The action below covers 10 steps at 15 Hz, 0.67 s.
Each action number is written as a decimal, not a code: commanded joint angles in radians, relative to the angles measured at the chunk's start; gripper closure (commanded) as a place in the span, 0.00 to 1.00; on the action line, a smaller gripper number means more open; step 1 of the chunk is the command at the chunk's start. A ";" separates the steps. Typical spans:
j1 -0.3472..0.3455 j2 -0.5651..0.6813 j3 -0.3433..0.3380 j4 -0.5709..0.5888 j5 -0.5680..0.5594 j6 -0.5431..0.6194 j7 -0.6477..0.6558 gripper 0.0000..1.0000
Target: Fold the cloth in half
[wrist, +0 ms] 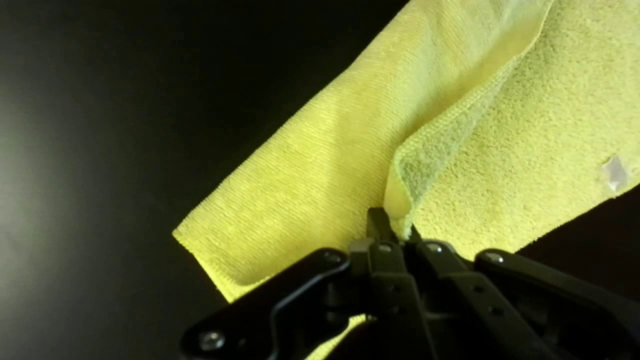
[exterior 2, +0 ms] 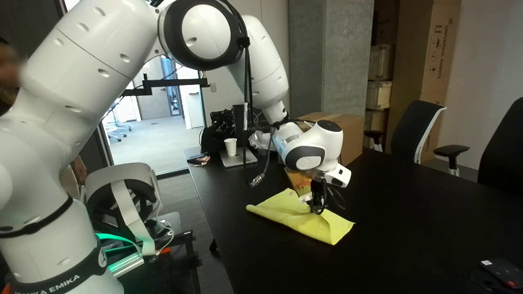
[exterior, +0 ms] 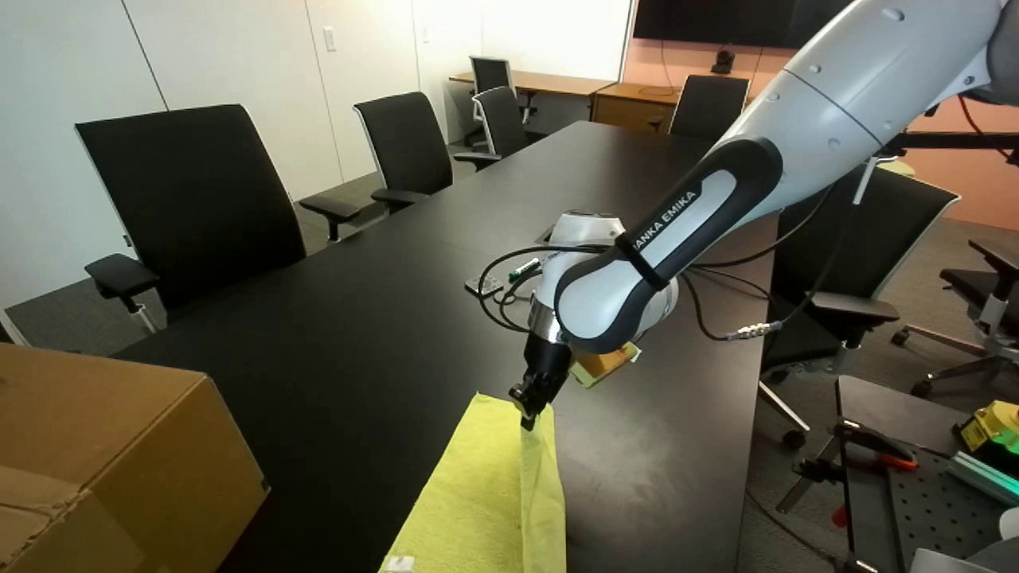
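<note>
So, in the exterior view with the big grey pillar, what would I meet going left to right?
From left: pale headset with straps, small tapered white cup, pale yellow-green fabric cloth, black-backed chair with a white frame, black device with a red spot.

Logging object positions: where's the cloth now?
In an exterior view, the cloth lies bottom centre on the table, right of the box, edge pinched by the tool.

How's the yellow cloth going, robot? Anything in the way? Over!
Fingers shut on the cloth at its edge. Cloth partly folded over, not in half yet. Cardboard box apart from it, likely not in the way.
</note>
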 commanded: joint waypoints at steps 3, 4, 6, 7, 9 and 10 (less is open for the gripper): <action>0.108 0.124 -0.108 0.219 -0.093 -0.059 0.092 0.96; 0.119 0.139 -0.124 0.247 -0.106 -0.071 0.109 0.96; 0.126 0.171 -0.136 0.301 -0.111 -0.095 0.129 0.96; 0.120 0.183 -0.130 0.321 -0.107 -0.104 0.125 0.95; 0.108 0.184 -0.111 0.343 -0.092 -0.098 0.116 0.95; 0.102 0.180 -0.098 0.349 -0.085 -0.078 0.107 0.95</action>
